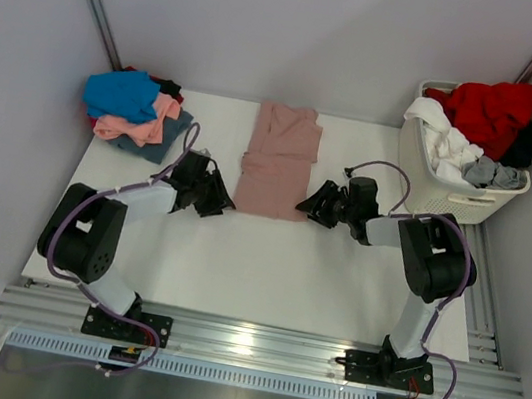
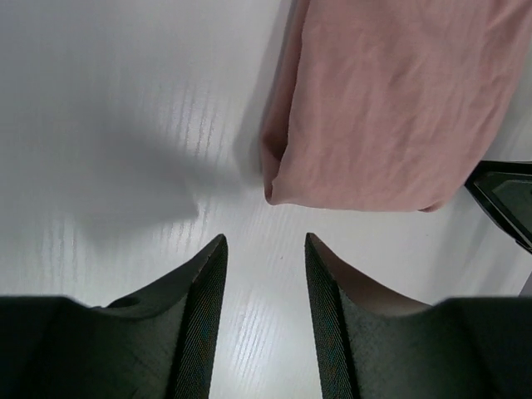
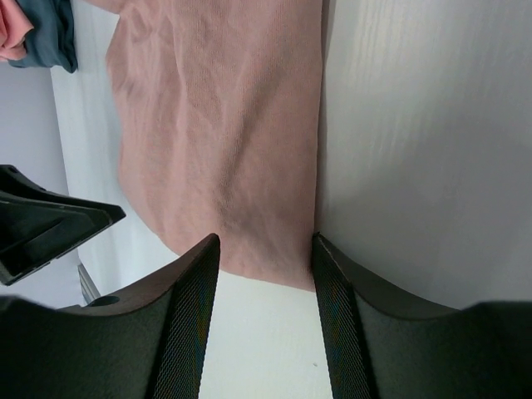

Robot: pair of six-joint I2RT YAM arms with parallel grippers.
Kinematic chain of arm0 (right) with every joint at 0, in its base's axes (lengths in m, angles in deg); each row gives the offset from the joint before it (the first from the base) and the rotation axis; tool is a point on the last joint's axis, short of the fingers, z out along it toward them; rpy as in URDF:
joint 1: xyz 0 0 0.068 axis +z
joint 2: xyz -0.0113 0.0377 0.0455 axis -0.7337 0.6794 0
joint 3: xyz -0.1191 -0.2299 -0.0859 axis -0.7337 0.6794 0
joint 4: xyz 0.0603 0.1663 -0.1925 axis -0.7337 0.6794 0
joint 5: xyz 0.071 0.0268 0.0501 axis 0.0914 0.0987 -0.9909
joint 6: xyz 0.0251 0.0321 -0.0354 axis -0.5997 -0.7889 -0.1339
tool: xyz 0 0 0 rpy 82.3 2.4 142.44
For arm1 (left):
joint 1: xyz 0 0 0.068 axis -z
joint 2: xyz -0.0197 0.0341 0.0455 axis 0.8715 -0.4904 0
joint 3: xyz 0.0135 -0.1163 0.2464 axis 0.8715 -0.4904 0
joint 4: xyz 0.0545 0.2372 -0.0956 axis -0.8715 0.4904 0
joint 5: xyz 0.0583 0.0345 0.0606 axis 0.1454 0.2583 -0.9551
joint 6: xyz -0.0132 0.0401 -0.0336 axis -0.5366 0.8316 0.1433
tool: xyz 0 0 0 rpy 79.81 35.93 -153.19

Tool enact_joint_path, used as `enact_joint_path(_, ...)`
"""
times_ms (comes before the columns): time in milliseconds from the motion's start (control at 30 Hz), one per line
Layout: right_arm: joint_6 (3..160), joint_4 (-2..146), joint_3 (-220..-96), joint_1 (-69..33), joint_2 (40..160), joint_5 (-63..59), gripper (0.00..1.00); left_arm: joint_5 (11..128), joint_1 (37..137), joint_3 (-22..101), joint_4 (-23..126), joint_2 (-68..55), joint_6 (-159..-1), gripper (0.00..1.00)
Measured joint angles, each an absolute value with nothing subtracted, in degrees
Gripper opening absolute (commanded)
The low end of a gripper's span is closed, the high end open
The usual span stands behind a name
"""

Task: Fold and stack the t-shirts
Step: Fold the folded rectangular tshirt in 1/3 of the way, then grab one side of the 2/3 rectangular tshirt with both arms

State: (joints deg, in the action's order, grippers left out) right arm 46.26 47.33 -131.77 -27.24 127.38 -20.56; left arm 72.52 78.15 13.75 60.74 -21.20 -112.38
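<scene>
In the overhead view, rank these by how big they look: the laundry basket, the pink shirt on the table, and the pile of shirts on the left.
1. laundry basket, heaped with clothes, looks largest.
2-3. pink shirt and left pile look about alike, so they stay unranked.

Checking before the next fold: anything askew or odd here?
The far-left stack is sloppy: the blue tee sits crumpled on top, edges not aligned. The pink t-shirt lies flat mid-table, its far half slightly narrower than the near. Nothing spilled or damaged.

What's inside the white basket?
Red cloth on top, with white cloth, grey cloth and black cloth beside it. Whatever lies deeper in the basket is covered.
</scene>
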Motion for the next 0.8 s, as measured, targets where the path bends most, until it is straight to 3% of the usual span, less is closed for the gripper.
enact_joint_path(500, 45.61, 46.85, -131.61, -26.36, 127.75, -20.84, 0.47, 73.72, 78.15, 18.73, 59.83, -30.12, -112.97, 0.45)
enact_joint_path(800, 45.37, 46.72, -131.90, -25.99, 128.34, -21.41, 0.40, 74.07, 78.15, 23.93, 60.00, -34.84, -112.88, 0.36)
